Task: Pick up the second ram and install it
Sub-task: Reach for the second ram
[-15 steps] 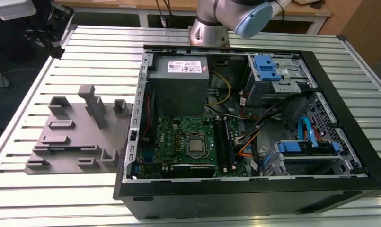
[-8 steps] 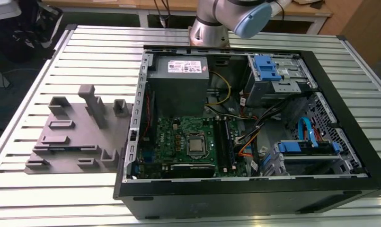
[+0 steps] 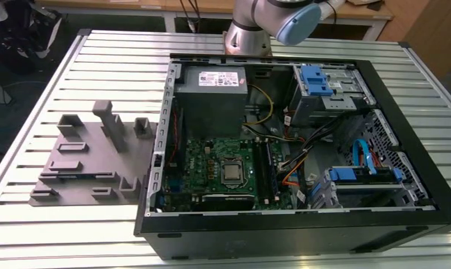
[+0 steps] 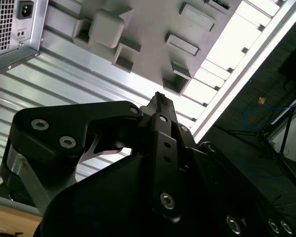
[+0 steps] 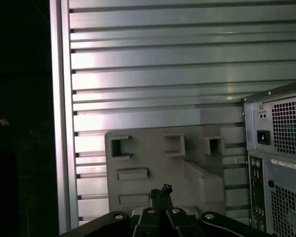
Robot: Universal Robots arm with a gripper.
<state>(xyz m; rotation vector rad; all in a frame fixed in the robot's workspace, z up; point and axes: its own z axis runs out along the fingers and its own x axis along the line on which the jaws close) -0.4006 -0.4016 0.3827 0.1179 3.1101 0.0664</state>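
Black fingers pressed together, nothing between them, poised above the grey holder block.

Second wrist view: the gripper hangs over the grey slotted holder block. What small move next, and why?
Probably open the black gripper where it hangs. It looks shut on nothing, well above the grey plastic slotted holder block, where one slot holds a dark thin stick in the second wrist view, so descending before the fingers part seems premature.
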